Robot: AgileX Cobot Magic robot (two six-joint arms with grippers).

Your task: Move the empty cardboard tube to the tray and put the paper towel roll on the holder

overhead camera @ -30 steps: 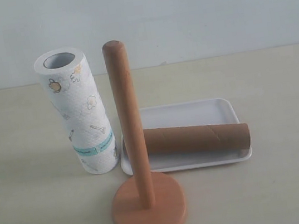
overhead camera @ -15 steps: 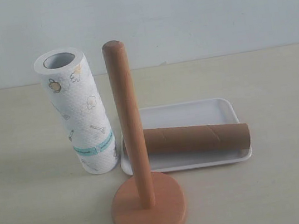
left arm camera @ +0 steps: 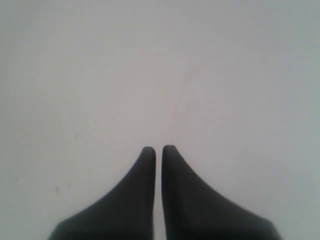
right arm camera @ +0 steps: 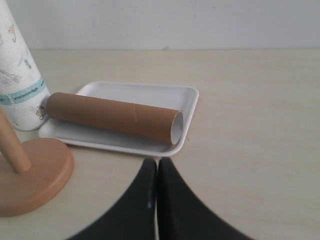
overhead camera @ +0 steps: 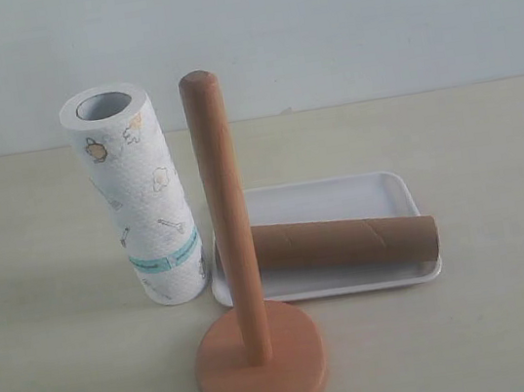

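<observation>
The brown cardboard tube lies on its side in the white tray. To the tray's left the paper towel roll stands upright on the table. The wooden holder stands in front, its post bare. Neither arm appears in the exterior view. My right gripper is shut and empty, raised well back from the tray. My left gripper is shut and empty facing a plain pale surface.
A beige table carries everything, with a pale wall behind it. The holder's post overlaps the tube's left end in the exterior view.
</observation>
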